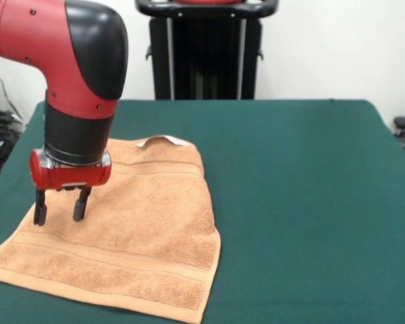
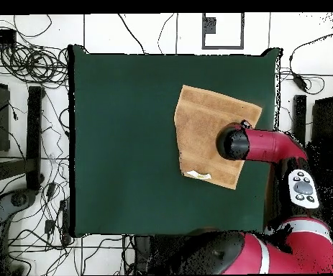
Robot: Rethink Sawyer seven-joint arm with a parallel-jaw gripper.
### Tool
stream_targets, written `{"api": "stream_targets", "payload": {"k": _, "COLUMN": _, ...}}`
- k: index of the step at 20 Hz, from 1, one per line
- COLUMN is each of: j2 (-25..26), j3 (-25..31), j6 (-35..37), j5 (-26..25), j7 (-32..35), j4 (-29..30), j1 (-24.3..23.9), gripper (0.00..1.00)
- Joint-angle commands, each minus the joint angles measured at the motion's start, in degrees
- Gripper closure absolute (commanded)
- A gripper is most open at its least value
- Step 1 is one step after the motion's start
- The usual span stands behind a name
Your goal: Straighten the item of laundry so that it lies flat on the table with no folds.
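The orange-tan terry towel [image 1: 131, 239] lies spread on the dark green table [image 1: 304, 202] at the front view's left. It looks flat, with band stripes near the near and far edges and a small white tag [image 1: 163, 140] at its far edge. In the overhead view the towel [image 2: 201, 122] lies near the table's right edge, the tag [image 2: 198, 175] at its lower edge. My gripper [image 1: 59, 210] hangs open and empty just above the towel's left part, fingers [image 1: 81, 204] pointing down. In the overhead view the arm's black wrist [image 2: 232, 142] hides the gripper.
The robot's black pedestal [image 1: 206, 50] stands at the table's far side. The towel's near corner sits close to the table's front edge [image 1: 88, 317]. Cables and black stands [image 2: 34, 136] lie on the floor around the table [image 2: 126, 144].
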Motion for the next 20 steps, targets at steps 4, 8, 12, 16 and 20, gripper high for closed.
{"api": "stream_targets", "payload": {"k": 4, "j2": 3.83, "j3": 6.41, "j6": 5.2, "j5": -5.41, "j7": -5.68, "j4": 1.44, "j1": 0.21, "gripper": 0.0}}
{"api": "stream_targets", "payload": {"k": 8, "j2": 4.47, "j3": 5.6, "j6": 5.57, "j5": -6.62, "j7": -4.61, "j4": 0.32, "j1": 1.15, "gripper": 0.0}}
{"api": "stream_targets", "payload": {"k": 12, "j2": 6.02, "j3": 2.92, "j6": 5.54, "j5": -8.64, "j7": -3.11, "j4": -2.05, "j1": 3.27, "gripper": 0.0}}
{"api": "stream_targets", "payload": {"k": 16, "j2": 8.58, "j3": -2.21, "j6": 4.65, "j5": -11.81, "j7": 1.54, "j4": -5.57, "j1": 6.51, "gripper": 0.0}}
{"api": "stream_targets", "payload": {"k": 20, "j2": 10.55, "j3": -6.39, "j6": 4.29, "j5": -14.05, "j7": 4.57, "j4": -7.92, "j1": 8.98, "gripper": 0.0}}
